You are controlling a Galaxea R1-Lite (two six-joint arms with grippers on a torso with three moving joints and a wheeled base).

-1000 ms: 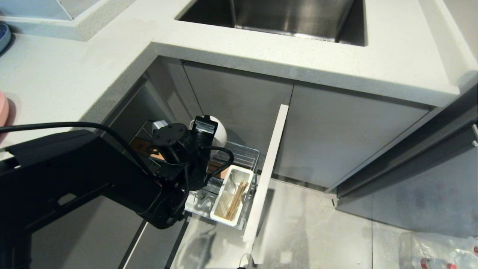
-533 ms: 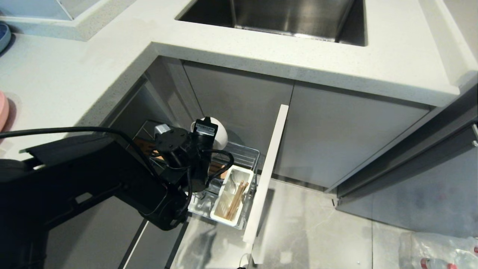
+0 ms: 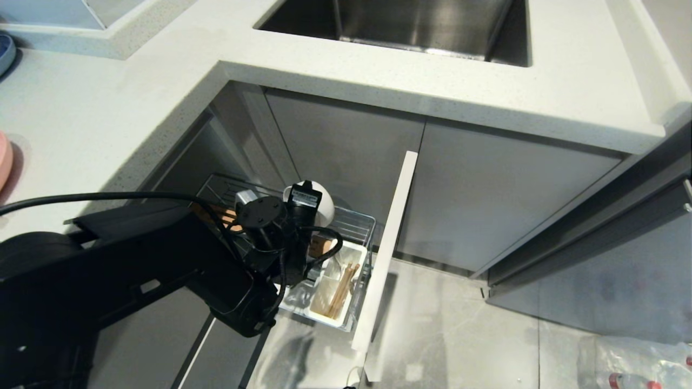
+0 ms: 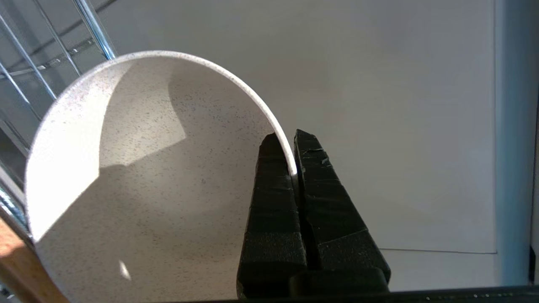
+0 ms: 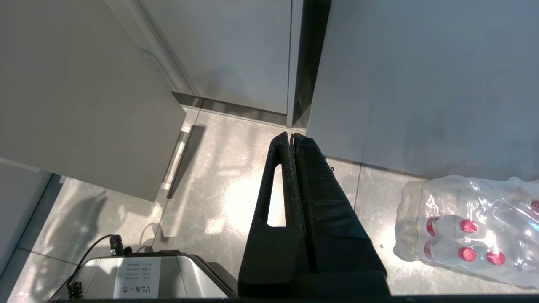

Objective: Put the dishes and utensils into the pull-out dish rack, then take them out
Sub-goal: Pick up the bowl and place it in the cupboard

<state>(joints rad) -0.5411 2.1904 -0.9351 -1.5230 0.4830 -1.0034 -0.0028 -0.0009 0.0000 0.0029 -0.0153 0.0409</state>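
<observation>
My left gripper (image 4: 294,168) pinches the speckled white round bowl's (image 4: 139,176) rim over the chrome wire rack (image 3: 357,221); thin wooden chopsticks (image 3: 340,289) already sit in its caddy.

left gripper (image 4: 292,145) clamped on rim of tilted white bowl (image 4: 139,181) (speckled), beside chrome rack wires (image 4: 94,27)

One white bowl (image 3: 323,202), one wire rack (image 3: 354,221), one caddy (image 3: 346,281), several chopsticks (image 3: 340,289).
</observation>
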